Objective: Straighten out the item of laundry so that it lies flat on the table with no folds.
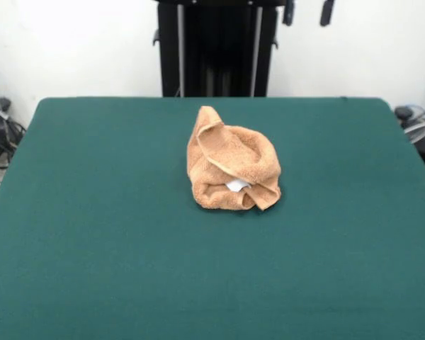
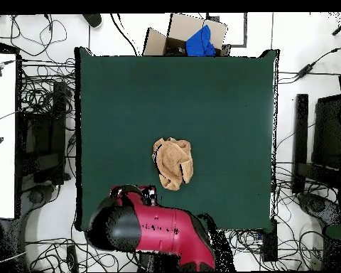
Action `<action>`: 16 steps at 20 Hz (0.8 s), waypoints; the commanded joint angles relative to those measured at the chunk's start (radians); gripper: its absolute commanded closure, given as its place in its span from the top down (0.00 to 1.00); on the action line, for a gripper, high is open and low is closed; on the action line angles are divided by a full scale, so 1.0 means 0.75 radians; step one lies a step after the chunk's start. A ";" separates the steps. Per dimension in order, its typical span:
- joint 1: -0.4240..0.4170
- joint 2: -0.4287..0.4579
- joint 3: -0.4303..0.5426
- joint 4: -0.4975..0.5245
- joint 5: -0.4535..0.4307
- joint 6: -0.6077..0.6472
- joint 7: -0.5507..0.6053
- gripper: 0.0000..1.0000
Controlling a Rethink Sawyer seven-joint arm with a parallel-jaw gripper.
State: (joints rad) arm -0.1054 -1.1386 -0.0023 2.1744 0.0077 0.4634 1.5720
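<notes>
Towel bunched mid-table; arm drawn back.

Towel [image 1: 233,168] sits crumpled in a rounded heap near the centre of the green table [image 1: 92,248], one corner poking up at the far side, small white tag [image 1: 236,185] showing low in front; gripper [image 1: 308,12] only as two dark tips at the top edge, well apart from the towel, spread, nothing between them; overhead, red arm [image 2: 155,227] over the table's robot-side edge.

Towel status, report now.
Pincer drawn back at the top edge, only tips showing, state unclear. Towel crumpled in a heap mid-table, not flat, white tag peeking out. Nothing in the way.
</notes>
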 commanded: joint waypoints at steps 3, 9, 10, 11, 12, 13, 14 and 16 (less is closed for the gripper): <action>-0.042 0.148 0.036 0.019 -0.051 -0.120 0.175 1.00; -0.055 0.167 0.027 0.027 -0.066 -0.151 0.166 1.00; -0.068 0.174 0.038 0.033 -0.063 -0.156 0.156 1.00; -0.071 0.182 0.039 0.035 -0.064 -0.163 0.154 1.00; -0.067 0.187 0.034 0.032 -0.069 -0.165 0.155 1.00; -0.064 0.191 0.029 0.029 -0.073 -0.166 0.157 1.00; -0.058 0.197 0.018 0.021 -0.082 -0.171 0.160 1.00; -0.053 0.213 -0.003 0.000 -0.105 -0.178 0.157 1.00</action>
State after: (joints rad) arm -0.1322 -1.0550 -0.0022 2.1735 -0.0026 0.3927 1.5720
